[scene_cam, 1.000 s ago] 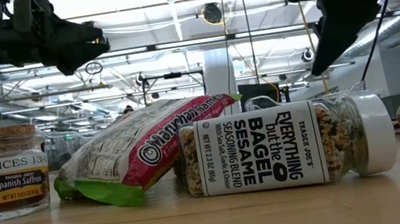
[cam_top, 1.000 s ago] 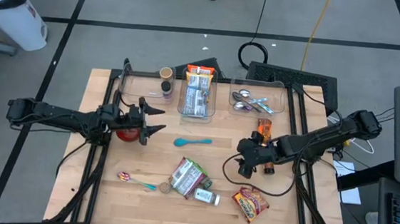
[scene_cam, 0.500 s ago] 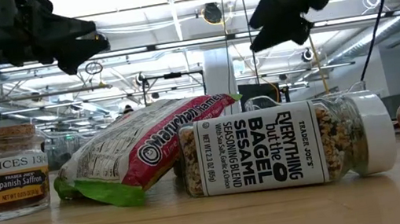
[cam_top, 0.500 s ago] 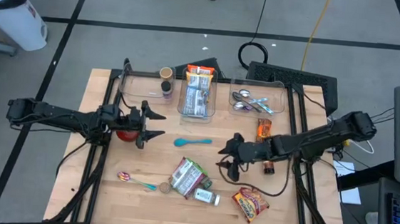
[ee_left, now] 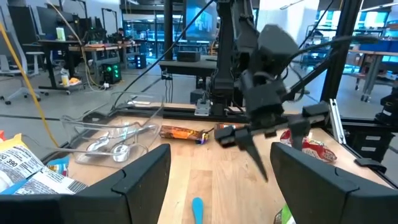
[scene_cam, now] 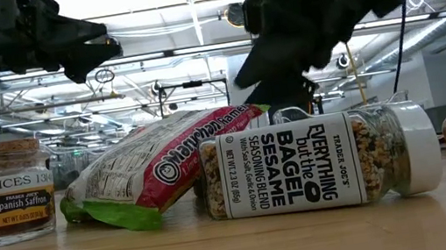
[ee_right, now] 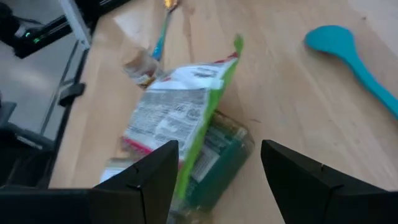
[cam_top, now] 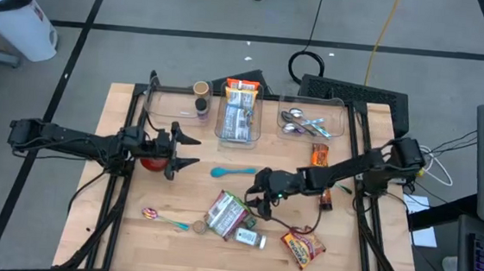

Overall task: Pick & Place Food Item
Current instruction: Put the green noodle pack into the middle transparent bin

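Pale wood runs the whole table [cam_top: 131, 231], and I read it from the left edge across. My left gripper [cam_top: 191, 147] hangs parked over the left side, fingers spread and empty, with something red [cam_top: 154, 159] directly under it that I cannot identify. Near the front-left lie a small colourful spoon [cam_top: 159, 218] and the cork-topped Spanish saffron jar [scene_cam: 10, 192]. At the back, three clear trays: one with small jars [cam_top: 200, 98], one with snack packets [cam_top: 239, 111], one with metal spoons [cam_top: 299, 123].

Centre front is where the work is. The ramen packet [cam_top: 225, 212] — red, white and green — lies tilted against the Everything but the Bagel seasoning jar [cam_top: 250, 236], which rests on its side, touching it. A turquoise spoon [cam_top: 234, 172] sits just behind them. My right gripper [cam_top: 257, 199] hovers right beside the packet, above the table, jaws well apart and holding nothing; its wrist camera looks at a slant onto the packet and jar.

Further right, a red snack bag [cam_top: 302, 246] lies near the front, an orange bar [cam_top: 319, 155] by the spoon tray.

My judgement: the task is early. Nothing is grasped, the food item sits on the wood, and descent, closure, lift and placement into a tray all remain.
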Robot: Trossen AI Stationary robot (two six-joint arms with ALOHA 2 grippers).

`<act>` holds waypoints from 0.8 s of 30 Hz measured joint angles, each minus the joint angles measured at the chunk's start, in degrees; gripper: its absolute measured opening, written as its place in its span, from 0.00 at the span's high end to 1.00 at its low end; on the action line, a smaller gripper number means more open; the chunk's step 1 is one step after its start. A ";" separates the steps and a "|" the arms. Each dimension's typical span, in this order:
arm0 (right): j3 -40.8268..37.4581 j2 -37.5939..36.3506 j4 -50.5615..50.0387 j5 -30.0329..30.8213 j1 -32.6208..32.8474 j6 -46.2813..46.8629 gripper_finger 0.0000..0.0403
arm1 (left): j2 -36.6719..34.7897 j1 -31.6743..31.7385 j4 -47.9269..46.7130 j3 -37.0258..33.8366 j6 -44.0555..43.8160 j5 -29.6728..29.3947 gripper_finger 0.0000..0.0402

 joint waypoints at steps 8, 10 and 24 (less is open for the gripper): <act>0.04 6.11 11.77 -7.82 -2.17 3.24 0.46 | 0.02 0.00 -0.43 0.00 0.02 0.00 0.29; 0.10 7.43 14.20 -9.00 -2.37 3.75 0.47 | 0.02 0.00 -0.44 0.00 0.09 0.00 0.29; 0.10 9.46 15.64 -8.57 -2.35 3.13 0.61 | 0.02 0.01 -0.48 0.00 0.19 -0.02 0.29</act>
